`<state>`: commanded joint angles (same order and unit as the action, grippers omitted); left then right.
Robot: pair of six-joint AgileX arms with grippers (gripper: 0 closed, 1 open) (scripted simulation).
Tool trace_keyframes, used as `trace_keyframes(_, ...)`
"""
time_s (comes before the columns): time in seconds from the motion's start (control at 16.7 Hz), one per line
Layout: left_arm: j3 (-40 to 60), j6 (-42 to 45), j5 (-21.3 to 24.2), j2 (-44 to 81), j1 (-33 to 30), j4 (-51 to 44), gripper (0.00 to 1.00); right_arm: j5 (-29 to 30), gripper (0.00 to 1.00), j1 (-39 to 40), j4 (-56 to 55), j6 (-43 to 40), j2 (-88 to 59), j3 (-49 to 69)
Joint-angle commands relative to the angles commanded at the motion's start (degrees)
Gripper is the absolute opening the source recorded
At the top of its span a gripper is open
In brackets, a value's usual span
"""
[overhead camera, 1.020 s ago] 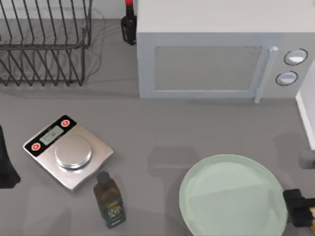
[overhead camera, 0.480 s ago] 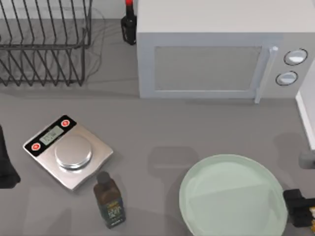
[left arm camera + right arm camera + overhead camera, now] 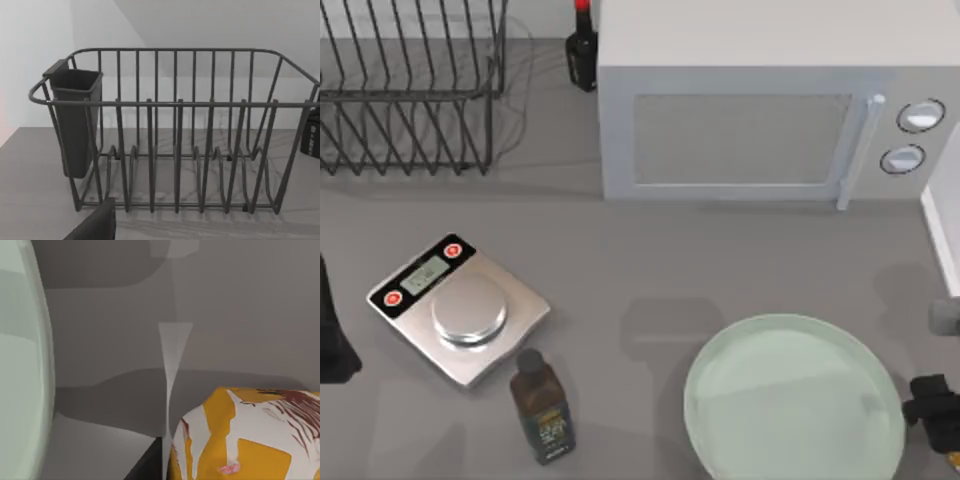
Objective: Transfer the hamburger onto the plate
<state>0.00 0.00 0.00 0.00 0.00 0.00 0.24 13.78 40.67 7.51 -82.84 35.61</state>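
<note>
The small rounded hamburger in its orange-yellow and white printed wrapper (image 3: 245,440) sits close under the right wrist camera, with the gray tabletop well below it and the pale mint-green glossy round plate (image 3: 795,400) off to one side. From above, only a sliver of orange shows at the table's lower right edge, just right of the plate's rim, beneath the dark right gripper (image 3: 935,410). Judging by how high the hamburger rides over the table, the gripper is probably carrying it, lifted so it can clear the thin rim before moving over the dish; but neither view shows whether the claw is pinching it or spread, so I cannot tell.

Against the view from a second ago, the right gripper has shifted: its dark body now sits a little farther from the plate's rim and higher in the frame, and less of the orange shows beneath it. The plate has not moved, and it is still bare.

Well left of the plate stand a dark brown labelled bottle (image 3: 542,405) and a square steel kitchen scale (image 3: 460,312); a white microwave (image 3: 760,110) stands beyond the plate. The left arm (image 3: 332,340) is parked far left of the plate, its wrist camera facing a black wire dish rack (image 3: 175,135).
</note>
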Motion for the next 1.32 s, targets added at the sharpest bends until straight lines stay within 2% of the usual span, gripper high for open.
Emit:
trace_keyframes(0.48, 0.0, 0.0, 0.0, 0.0, 0.0, 0.0, 1.0, 0.0, 0.0, -0.2, 22.5, -0.4, 7.9, 13.4)
trace_keyframes(0.96, 0.0, 0.0, 0.0, 0.0, 0.0, 0.0, 1.0, 0.0, 0.0, 0.0, 24.6, -0.9, 9.0, 15.1)
trace_keyframes(1.14, 0.0, 0.0, 0.0, 0.0, 0.0, 0.0, 1.0, 0.1, 0.0, 1.7, 25.2, -6.2, 7.1, 16.7)
trace_keyframes(1.32, 0.0, 0.0, 0.0, 0.0, 0.0, 0.0, 1.0, 0.2, 0.0, 4.4, 26.0, -16.9, 3.8, 19.4)
